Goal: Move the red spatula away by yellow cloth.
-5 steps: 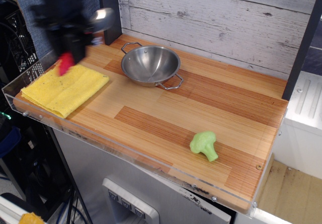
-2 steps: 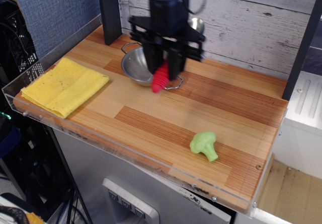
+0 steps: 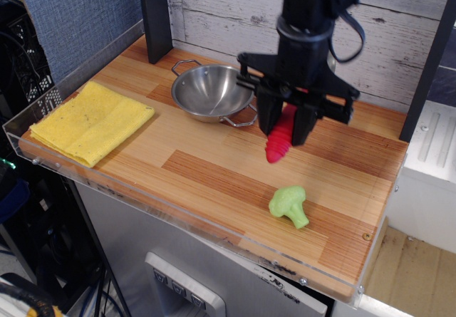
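Your gripper [image 3: 285, 128] has travelled a long way across the table: a second ago it hovered over the yellow cloth [image 3: 91, 122] at the left end, a moment ago it was above the steel pan [image 3: 212, 92], and now it hangs to the right of the pan over the middle of the wooden tabletop [image 3: 214, 167]. The red spatula [image 3: 280, 137] has come along with it, pinched between the two dark fingers [image 3: 267, 116], which are closed on its handle. You see the thick ribbed red handle pointing down and slightly left, its tip just above or at the wood; which, you cannot tell. The silver bowl end is hidden behind the arm. The spatula now sits well apart from the cloth, with the pan between them, and nearer the green broccoli toy [image 3: 289, 205] at the front right. The cloth, pan and broccoli lie where they were. No readable writing or labels appear anywhere.
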